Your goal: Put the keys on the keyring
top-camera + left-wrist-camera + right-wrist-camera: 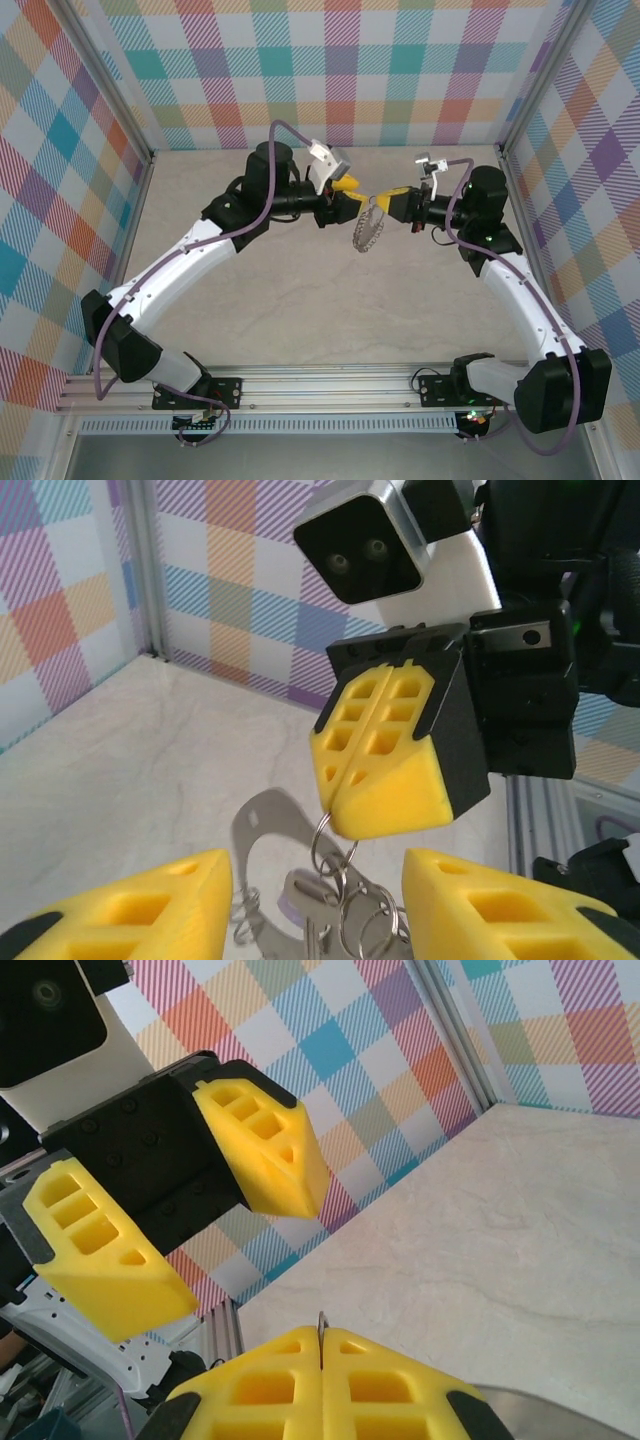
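Note:
The keyring, a bunch of linked silver rings with a flat metal clip, hangs in the air above the table. My right gripper is shut on its top ring, and a thin sliver of that ring pokes up between the closed yellow fingers. The key's pale lilac head sits low in the bunch among the rings. My left gripper is open, its two yellow fingers standing either side of the bunch without touching it. From above, both grippers meet tip to tip, with the keyring dangling below.
The pale marble table lies below. Checked walls close in the back and both sides, and an aluminium rail runs along the near edge. The left gripper faces the right wrist camera with its jaws apart.

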